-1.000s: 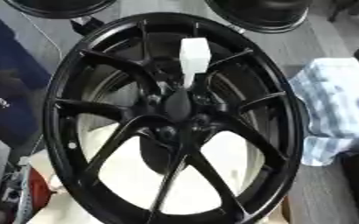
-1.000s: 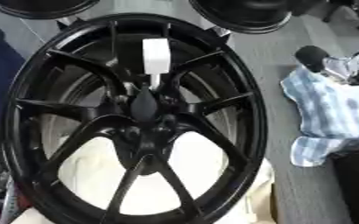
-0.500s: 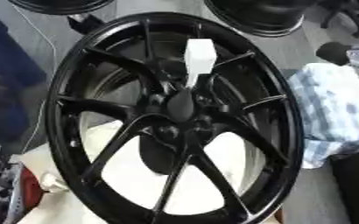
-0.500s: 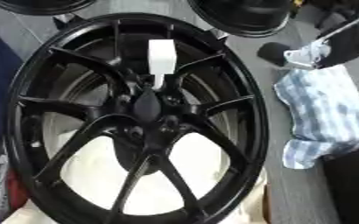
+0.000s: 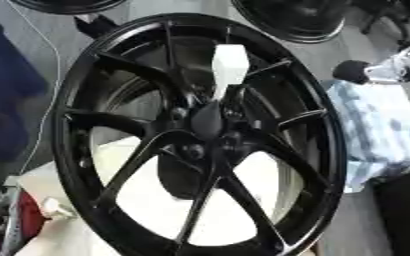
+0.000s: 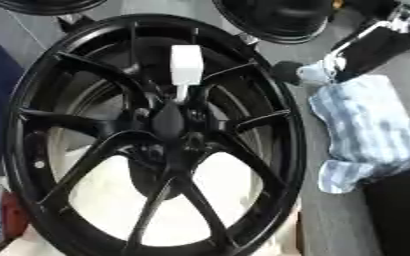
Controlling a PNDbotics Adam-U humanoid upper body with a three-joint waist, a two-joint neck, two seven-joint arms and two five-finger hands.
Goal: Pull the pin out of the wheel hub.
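Note:
A large black multi-spoke wheel lies tilted across most of both views. A white pin with a blocky white head stands out of the hub, its thin shank entering just above the hub's centre. My right hand reaches in from the upper right on a black and silver arm. It hovers just outside the wheel's right rim, apart from the pin and level with the pin's head. The hand is blurred. My left hand shows in no view.
A blue-and-white checked cloth lies on the grey surface right of the wheel, under my right arm. Two more black wheels sit at the far edge. White padding lies under the wheel, and something red sits at the lower left.
My right hand has moved left from the right edge, over the cloth, toward the wheel's right rim. The pin stays in the hub. The camera has shifted slightly.

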